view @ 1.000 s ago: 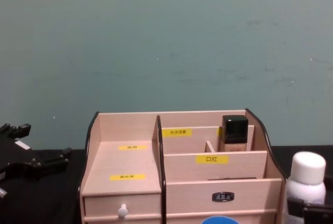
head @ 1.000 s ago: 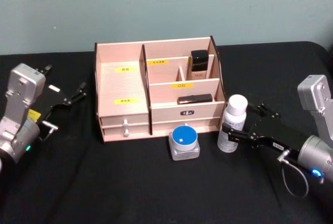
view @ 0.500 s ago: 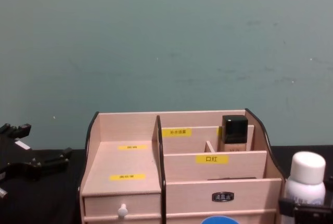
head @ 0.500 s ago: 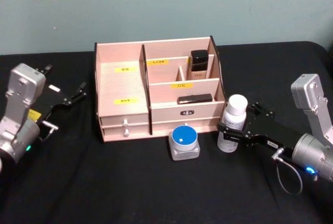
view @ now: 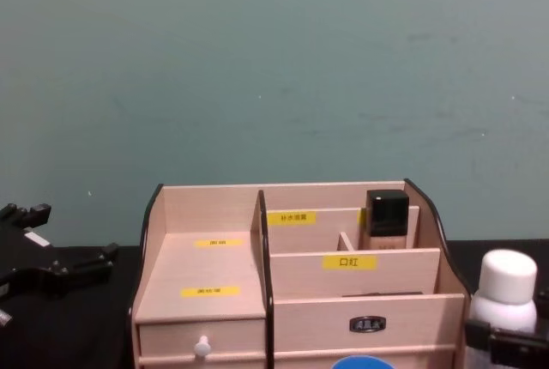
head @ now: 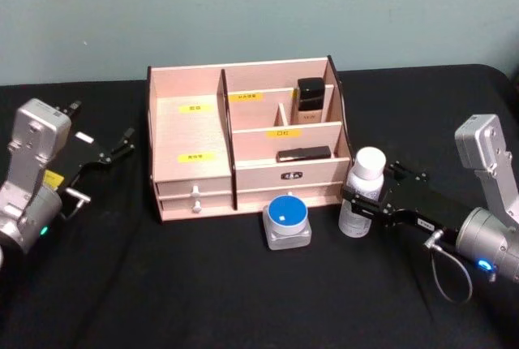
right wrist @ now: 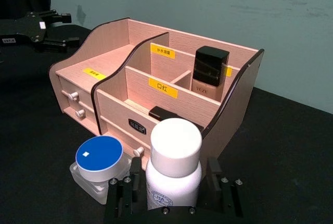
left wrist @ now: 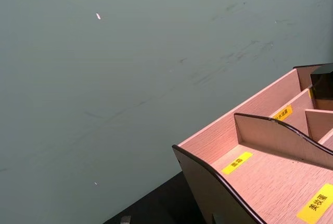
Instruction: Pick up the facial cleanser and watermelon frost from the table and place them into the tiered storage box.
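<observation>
The facial cleanser (head: 369, 172) stands upright on the table (head: 203, 284), just right of the tiered storage box (head: 190, 134), and is between the closing fingers of the right end effector (head: 358, 205). The left end effector (head: 105, 164) is parked, fingers spread, at the left.

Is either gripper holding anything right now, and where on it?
Not yet: the right gripper is closing on the white bottle around its body, below the cap. The left gripper is open and holds nothing.

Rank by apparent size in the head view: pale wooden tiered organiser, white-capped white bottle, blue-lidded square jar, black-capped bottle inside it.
1. pale wooden tiered organiser
2. white-capped white bottle
3. blue-lidded square jar
4. black-capped bottle
</observation>
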